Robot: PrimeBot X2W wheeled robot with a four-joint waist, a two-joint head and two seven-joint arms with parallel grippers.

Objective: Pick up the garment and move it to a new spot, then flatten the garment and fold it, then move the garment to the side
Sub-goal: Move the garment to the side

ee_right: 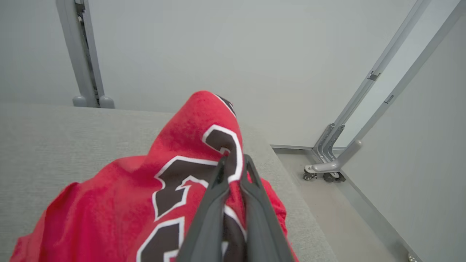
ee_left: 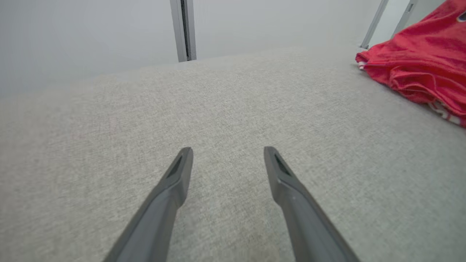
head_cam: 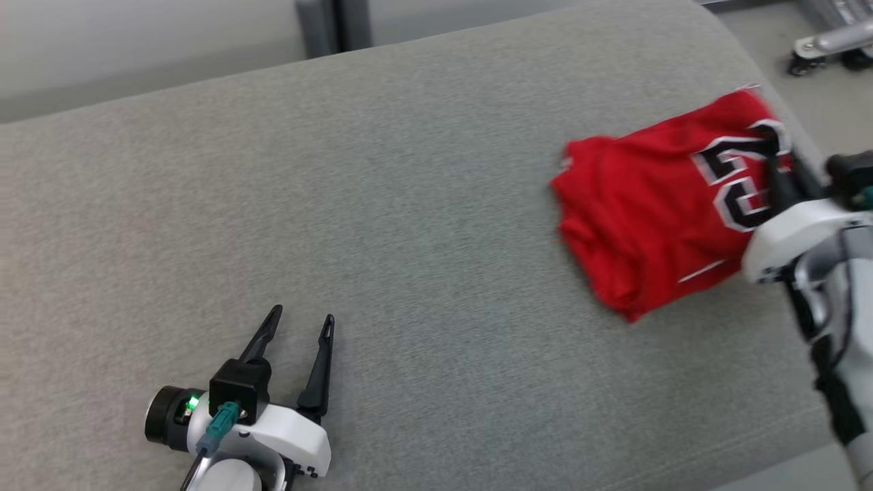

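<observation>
Grey fabric covers the desk [head_cam: 409, 204], with pale wall panels and a wheeled metal frame [ee_right: 327, 171] behind it. The red garment [head_cam: 648, 204], a jersey with black-and-white numerals, lies gathered into a compact bundle at the desk's right edge, towards the far right corner. Its long axis runs across the right part of the desk, out to that edge. The right hand [ee_right: 235, 162] is clamped on a fold at the numerals, fingers together, and the cloth peaks upward at the grip. The left hand [head_cam: 303, 315] sits low over the near left part of the desk, fingers apart and holding nothing, well apart from the garment, which lies off to its right. Any carry looks to fall to the right arm alone.
</observation>
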